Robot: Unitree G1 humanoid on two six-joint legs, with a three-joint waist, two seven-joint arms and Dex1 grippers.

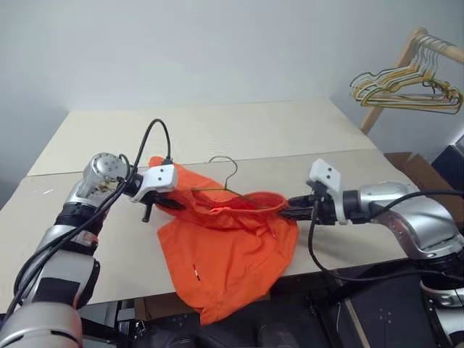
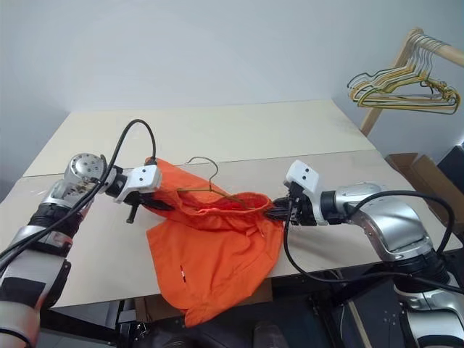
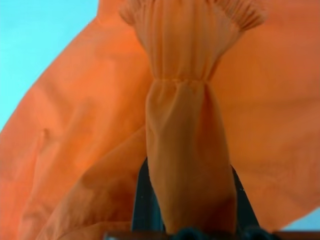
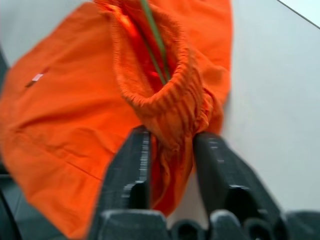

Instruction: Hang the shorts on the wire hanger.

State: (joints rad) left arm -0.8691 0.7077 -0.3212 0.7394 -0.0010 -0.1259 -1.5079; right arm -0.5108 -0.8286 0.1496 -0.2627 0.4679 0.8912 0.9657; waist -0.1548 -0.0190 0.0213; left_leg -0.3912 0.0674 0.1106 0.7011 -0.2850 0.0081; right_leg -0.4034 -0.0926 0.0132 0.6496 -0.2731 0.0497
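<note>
Hanging: one shorts [image 1: 225,254], one wire hanger [image 1: 226,178].

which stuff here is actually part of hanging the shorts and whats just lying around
Part of the job:
- shorts
- wire hanger
- left gripper
- right gripper

Just lying about:
- bunch of hangers on the wooden rack

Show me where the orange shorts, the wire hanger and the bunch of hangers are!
shorts [image 1: 228,250], left eye view, on the flat fabric below the waistband.
wire hanger [image 1: 230,165], left eye view, on its curved hook.
bunch of hangers [image 1: 406,93], left eye view, on the hanging wires at the rack.
</note>
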